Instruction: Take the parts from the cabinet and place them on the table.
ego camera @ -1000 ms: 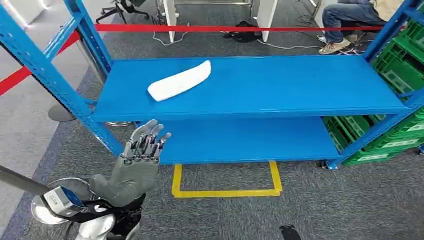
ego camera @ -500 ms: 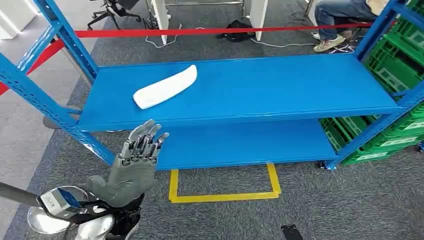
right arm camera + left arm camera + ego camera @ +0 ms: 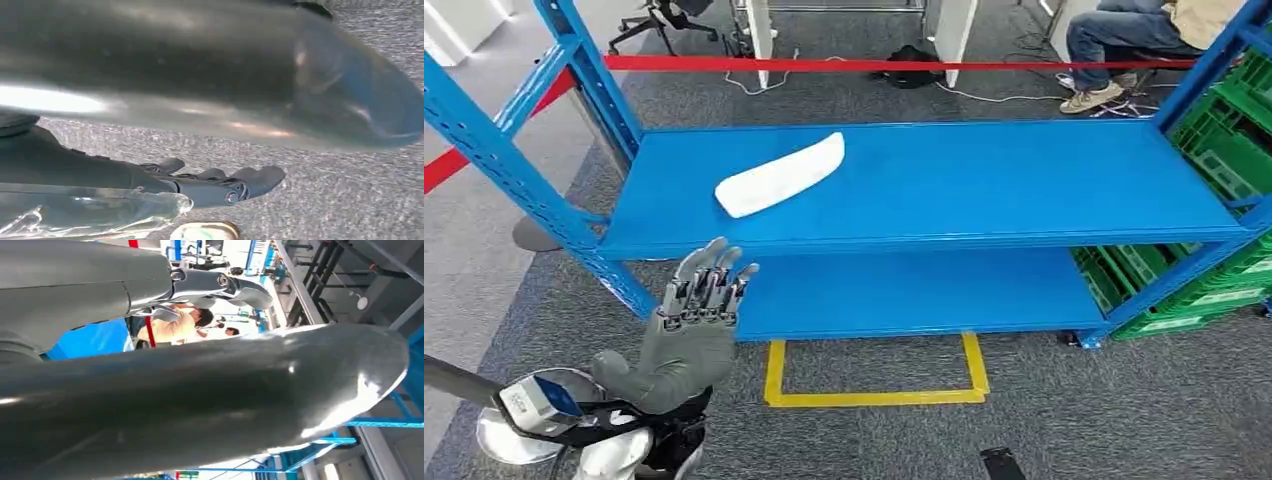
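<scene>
A white elongated part (image 3: 779, 175) lies at an angle on the left half of the blue cabinet shelf (image 3: 984, 190). My left hand (image 3: 696, 318) is raised in front of the shelf's front edge, below the part and short of it. Its fingers point up, slightly apart, and hold nothing. In the left wrist view its fingers (image 3: 220, 285) stretch out beyond the thick grey thumb. My right hand (image 3: 220, 185) hangs over the grey carpet with its fingers extended and nothing in them.
A lower blue shelf (image 3: 904, 290) sits under the first. Blue uprights (image 3: 514, 170) frame the rack. Green crates (image 3: 1224, 150) stand at the right. Yellow floor tape (image 3: 874, 395) marks a square in front. A red barrier tape (image 3: 874, 65) and a seated person (image 3: 1124, 40) are behind.
The whole picture swayed left and down, then back to the right, so the camera moved. My left hand stays raised in about the same place, and the white part lies as before.
</scene>
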Available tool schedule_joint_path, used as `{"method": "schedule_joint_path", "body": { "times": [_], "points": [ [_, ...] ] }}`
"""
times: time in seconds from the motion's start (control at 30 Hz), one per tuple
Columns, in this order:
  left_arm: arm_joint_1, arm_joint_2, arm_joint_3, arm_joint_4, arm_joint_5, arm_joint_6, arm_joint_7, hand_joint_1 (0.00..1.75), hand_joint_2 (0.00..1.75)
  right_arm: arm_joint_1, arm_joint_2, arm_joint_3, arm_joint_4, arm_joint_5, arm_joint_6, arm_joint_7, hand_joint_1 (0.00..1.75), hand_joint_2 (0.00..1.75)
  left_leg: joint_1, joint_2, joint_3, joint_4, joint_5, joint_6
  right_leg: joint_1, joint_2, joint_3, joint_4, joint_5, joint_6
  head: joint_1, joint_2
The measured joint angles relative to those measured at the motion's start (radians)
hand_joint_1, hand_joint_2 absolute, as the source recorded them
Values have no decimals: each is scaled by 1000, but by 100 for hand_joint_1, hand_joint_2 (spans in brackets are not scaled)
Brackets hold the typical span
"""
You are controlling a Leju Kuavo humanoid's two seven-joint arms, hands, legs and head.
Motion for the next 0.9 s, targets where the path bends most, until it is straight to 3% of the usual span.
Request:
{"method": "schedule_joint_path", "body": {
  "times": [0.03, 0.13, 0.2, 0.23, 0.3, 0.33, 0.37, 0.4, 0.47, 0.5, 0.53, 0.6, 0.7, 0.73, 0.8, 0.83, 0.87, 0.9],
  "points": [
    [0, 0, 0, 0, 0, 0, -1, 0, 0, -3, 1, 0, 1, 0, 1, 0, 0, 0, -8, -1, -3, 2, -10, -7, 3, 4, 12, -11, -16, -10, 0, 0],
    [0, 0, 0, -2, 2, -3, -2, 0, 0, -2, 0, 0, 1, 0, 1, 1, 0, 0, -5, -2, 6, -10, -22, -20, 9, 5, 11, -10, -27, -36, -3, 0],
    [0, 0, 0, -6, 6, -6, -2, 0, 0, -2, 0, 1, 1, 1, 0, 2, 0, 0, -5, 0, 12, 11, -33, -30, 1, 8, 33, -16, -32, -50, -5, 0],
    [0, 1, 0, -8, 6, -8, -4, 0, 0, -2, 0, 1, 1, 2, 0, 2, 0, 0, -5, 1, -16, 65, -54, -35, 0, 7, 43, -17, -39, -56, -17, 0],
    [0, 1, 2, -8, 7, -8, -4, 0, 0, -2, 0, 1, 1, 1, 0, 2, 0, 0, -4, 2, -127, 239, -118, -42, 0, 5, 60, -17, -53, -59, -17, 0],
    [1, 1, 3, -8, 8, -8, -4, 0, 0, -1, 0, 1, 1, 0, 0, 2, 0, 0, -5, 2, -181, 310, -129, -41, 1, 5, 70, -17, -62, -58, -16, 0],
    [1, 1, 5, -8, 8, -8, -4, 0, 0, 2, -1, 1, 1, 0, 0, 2, 0, 0, -5, 2, -211, 330, -113, -39, 2, 5, 83, -16, -67, -58, -17, 0],
    [1, 1, 6, -8, 8, -8, -4, 0, 0, 2, -1, 1, 1, -1, 0, 2, 0, 0, -5, 2, -213, 300, -64, -35, 3, 7, 101, -16, -78, -58, -17, 0],
    [1, 1, 6, -8, 9, -8, -3, 0, 0, 2, -1, 1, 1, -1, 0, 1, 0, 0, -10, 2, -169, 150, 68, -21, 4, 14, 136, -17, -104, -51, -18, 0],
    [2, 1, 7, -8, 10, -8, -4, 0, 0, 3, -1, 1, 1, -1, 0, 0, 0, 0, -14, 2, -143, 64, 126, -10, 3, 15, 136, -21, -119, -49, -16, 0],
    [2, 1, 8, -8, 10, -7, -3, 0, 0, 2, 0, 1, 2, -2, 0, 0, 0, 0, -22, 2, -131, 28, 129, -4, 13, 17, 149, -16, -136, -43, -17, 0],
    [2, 0, 10, -8, 10, -6, -3, 0, 0, -1, 0, 1, 2, -2, 0, -1, 0, 0, -18, 3, -131, 28, 114, -6, 10, 18, 162, -35, -146, -36, -11, 0],
    [2, -1, 10, -8, 10, -6, -3, 0, 0, -3, 0, 1, 2, -2, 0, -1, 0, 0, -10, 2, -109, 4, 105, 7, 8, 13, 189, -55, -154, -21, -10, 0],
    [2, -1, 8, -8, 10, -6, -3, 0, 0, -5, 0, 1, 2, -2, 0, -2, 0, 0, -9, 3, -101, 1, 99, 15, 11, 7, 171, -14, -175, -15, -9, 0],
    [2, -1, 9, -8, 10, -3, -6, 0, 0, -5, 0, 1, 2, -2, 0, -1, 0, 0, -9, 5, -93, 0, 88, 21, 8, 3, 65, 166, -254, -7, -6, 0],
    [2, -1, 9, -8, 10, -2, -7, 0, 0, -4, 0, 1, 2, -1, 0, 0, 0, 0, -9, 5, -91, 0, 83, 21, 6, 3, 11, 247, -277, -4, -6, 0],
    [2, -1, 10, -8, 10, -1, -9, 0, 0, -2, 0, 1, 2, -1, 0, 1, 0, 0, -9, 3, -88, 0, 81, 21, 5, 3, -26, 286, -275, -2, -6, 0],
    [3, -1, 10, -8, 10, 0, -10, 0, 0, -1, 0, 1, 2, -1, 0, 3, 0, 0, -7, 0, -83, 0, 77, 18, 3, 3, -39, 279, -245, 0, -6, 0]
  ]
}}
